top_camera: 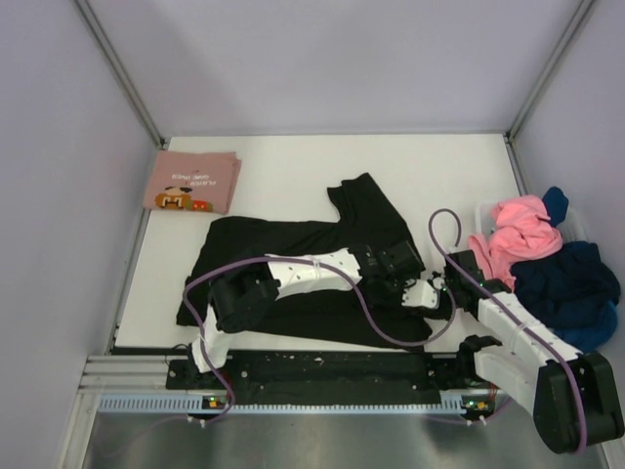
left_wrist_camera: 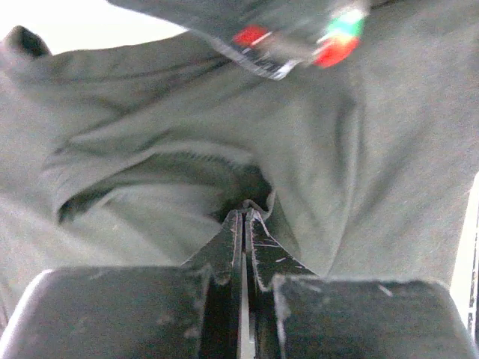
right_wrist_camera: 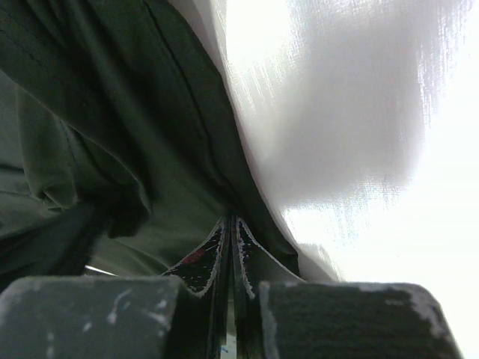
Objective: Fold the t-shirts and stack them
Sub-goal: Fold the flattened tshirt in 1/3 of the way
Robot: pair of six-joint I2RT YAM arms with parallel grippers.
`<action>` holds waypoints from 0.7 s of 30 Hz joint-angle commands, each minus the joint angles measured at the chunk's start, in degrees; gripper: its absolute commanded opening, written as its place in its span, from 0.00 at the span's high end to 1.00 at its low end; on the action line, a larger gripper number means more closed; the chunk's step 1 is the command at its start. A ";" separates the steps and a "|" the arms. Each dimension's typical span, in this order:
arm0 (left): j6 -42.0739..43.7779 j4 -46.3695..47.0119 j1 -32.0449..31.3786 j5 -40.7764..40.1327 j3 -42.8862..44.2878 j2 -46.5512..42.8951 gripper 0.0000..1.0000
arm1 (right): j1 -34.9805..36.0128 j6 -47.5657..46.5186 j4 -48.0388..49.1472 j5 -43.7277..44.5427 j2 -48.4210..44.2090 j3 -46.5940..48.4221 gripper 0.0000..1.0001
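Desk [top_camera: 293, 161]: white, smooth, slightly glossy in the right wrist view [right_wrist_camera: 359, 112].

Black t-shirt [top_camera: 283, 239]: soft matte knit, lying spread across the middle of the desk. Its body forms a broad, flat band running left to right. One part sticks out toward the far side with a curved edge. The streak print does not show from above.

Left arm [top_camera: 312, 269]: reaches from its near-left base rightward over the shirt. Left jaws together, clamped on a raised pinch of the black cloth [left_wrist_camera: 150, 149], with rumpled folds and a stitched hem beside them.

Right arm [top_camera: 508, 322]: angled in from the near right. Right jaws together, gripping the shirt's right edge [right_wrist_camera: 112, 112] where it meets bare desk. A double-stitched seam runs along that edge. The two sets of jaws sit just beside each other at the near-right part of the shirt.

Folded pink t-shirt [top_camera: 192, 182]: a neat rectangle at the far left corner, cartoon print up, well apart from the black one.

Right edge: crumpled pink t-shirt [top_camera: 518, 230], navy t-shirt [top_camera: 566, 283] and a bit of blue t-shirt [top_camera: 555, 203], heaped loosely in what looks like a clear bin [top_camera: 485, 213], mostly hidden.
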 commanded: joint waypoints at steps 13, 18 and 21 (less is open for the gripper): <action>-9.90 4.10 14.37 -1.82 -5.04 -7.67 1.00 | -0.63 -0.71 -0.53 1.38 2.01 0.40 1.00; -13.33 3.14 16.83 -4.55 -4.51 -5.92 1.00 | -0.54 -0.80 -0.53 1.64 2.01 0.32 1.00; -14.83 2.17 17.80 -5.17 -4.77 -5.30 1.00 | -0.63 -0.71 -0.62 1.73 2.18 0.40 1.00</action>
